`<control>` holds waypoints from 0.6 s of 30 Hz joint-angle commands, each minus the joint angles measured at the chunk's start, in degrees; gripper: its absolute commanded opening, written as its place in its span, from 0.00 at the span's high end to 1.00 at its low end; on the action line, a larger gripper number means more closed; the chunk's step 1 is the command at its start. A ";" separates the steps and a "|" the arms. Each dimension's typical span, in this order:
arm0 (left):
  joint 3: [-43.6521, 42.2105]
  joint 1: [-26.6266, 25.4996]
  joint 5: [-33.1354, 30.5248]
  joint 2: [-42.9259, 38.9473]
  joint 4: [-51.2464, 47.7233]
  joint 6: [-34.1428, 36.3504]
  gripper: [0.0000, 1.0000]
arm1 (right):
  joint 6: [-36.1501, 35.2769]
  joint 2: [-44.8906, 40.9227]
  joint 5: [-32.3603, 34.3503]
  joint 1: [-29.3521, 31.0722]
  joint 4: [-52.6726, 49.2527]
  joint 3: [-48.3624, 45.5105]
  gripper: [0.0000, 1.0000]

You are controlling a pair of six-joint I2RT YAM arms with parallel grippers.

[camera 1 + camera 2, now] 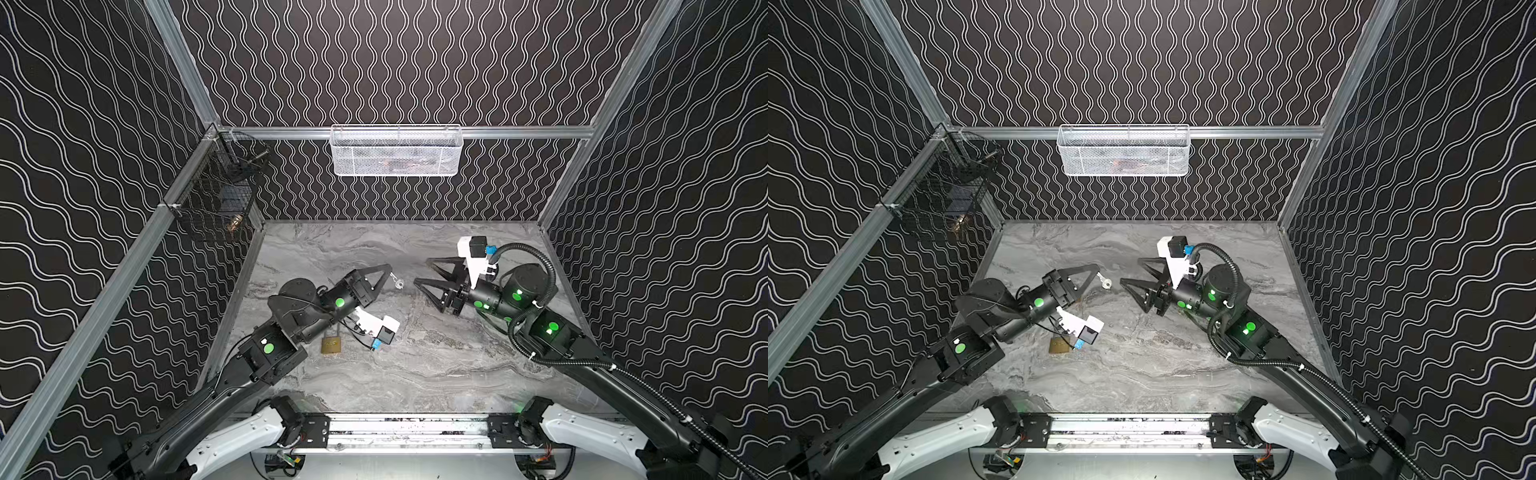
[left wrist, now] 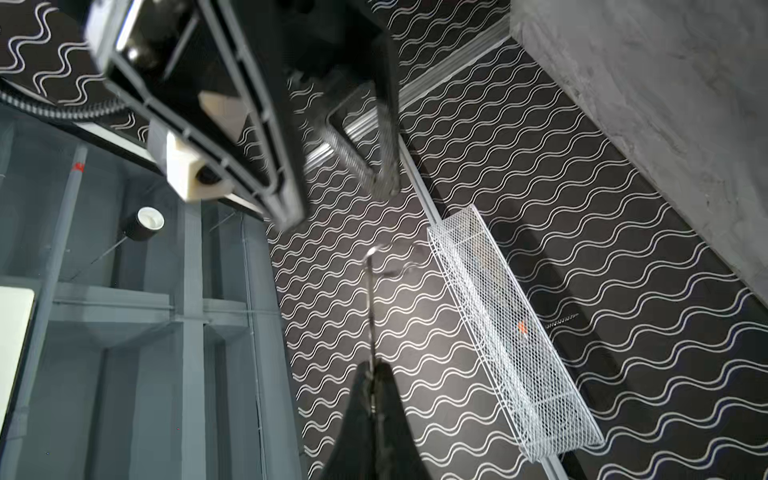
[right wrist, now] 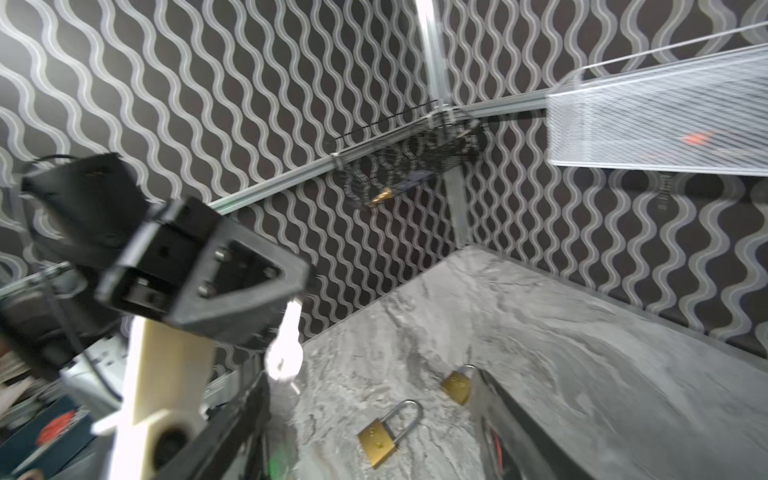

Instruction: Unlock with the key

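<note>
My left gripper [image 1: 390, 268] [image 1: 1098, 269] is shut on a small silver key [image 1: 397, 281] [image 1: 1104, 282], held above the marble table [image 1: 436, 361]. In the left wrist view the key [image 2: 371, 299] sticks out edge-on from the closed tips [image 2: 374, 368]. My right gripper [image 1: 422, 271] [image 1: 1130, 270] faces it from the right, open and empty, a short gap from the key. A brass padlock [image 1: 331, 345] [image 1: 1059, 345] lies flat under the left wrist. The right wrist view shows the padlock [image 3: 382, 438] and the bright, blurred key [image 3: 284, 357]; a second brass padlock shape [image 3: 456, 384] sits by a finger edge.
A white mesh basket [image 1: 395, 151] hangs on the back wall and a black wire basket [image 1: 220, 195] on the left wall. Patterned walls close in the table on three sides.
</note>
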 commanded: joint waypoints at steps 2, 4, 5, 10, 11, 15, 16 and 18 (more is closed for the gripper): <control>-1.10 -0.01 2.16 1.46 2.72 13.83 1.00 | 0.63 1.50 -7.20 0.02 0.68 0.86 0.24; -1.90 0.05 2.56 1.44 4.61 13.48 1.00 | 1.20 1.79 -7.37 0.02 -0.11 0.86 0.24; -2.13 0.01 2.48 1.54 5.18 13.47 1.00 | 1.22 2.14 -7.75 0.02 -0.74 0.86 0.24; -2.05 0.03 3.00 1.92 6.06 13.34 1.00 | 2.05 3.22 -10.68 0.02 -0.97 0.86 0.24; -2.07 -0.04 3.00 2.01 6.14 13.43 1.00 | 2.14 3.67 -11.76 0.02 -1.33 2.66 0.25; -2.18 -0.03 2.95 1.93 6.54 13.29 1.00 | 2.34 4.65 -13.44 0.02 -2.44 3.47 0.29; -2.27 -0.03 3.00 1.88 6.63 13.30 1.00 | 2.64 4.53 -13.78 0.02 -1.75 3.09 0.32; -2.38 -0.04 2.66 1.68 6.93 13.30 1.00 | 2.68 4.94 -14.55 0.02 -2.13 3.36 0.36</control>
